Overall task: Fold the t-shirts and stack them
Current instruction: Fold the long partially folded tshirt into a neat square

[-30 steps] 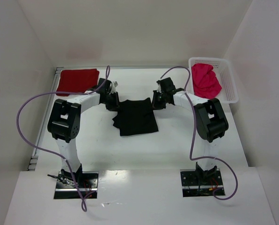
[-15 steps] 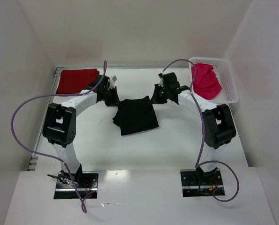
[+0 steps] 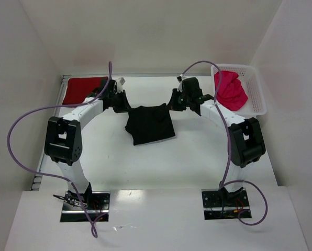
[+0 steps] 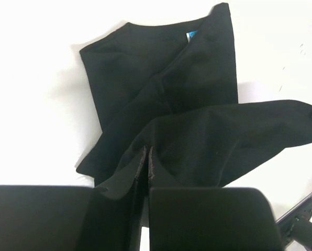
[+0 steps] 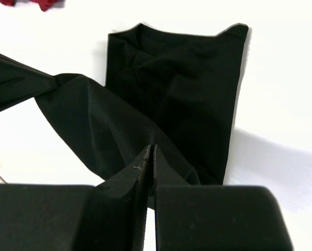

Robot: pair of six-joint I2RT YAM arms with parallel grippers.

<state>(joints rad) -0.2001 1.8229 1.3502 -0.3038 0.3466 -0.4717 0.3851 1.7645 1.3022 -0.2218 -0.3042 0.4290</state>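
**Both tools pinch black tee, far edge lifted mid-fold**

Top view: black t-shirt point(image 3: 151, 125) sits mid-frame on the bench point(image 3: 145, 167). Left tool point(image 3: 123, 103) and right tool point(image 3: 173, 102) are at its two upper corners. Dark red t-shirt point(image 3: 82, 90) lies folded upper left, and pink-red t-shirt point(image 3: 230, 90) is bunched in the basket point(image 3: 259, 102) upper right.

Left wrist view: jaws nearly closed on a thin fold of black cloth, which drapes slack below.

Right wrist view: same, jaws pinched narrow on the black hem, the span between the tools sagging.

Handling: soft, light and floppy, with no stiffness. Likely best to hold the corners or hem and keep them level, or the fold skews.
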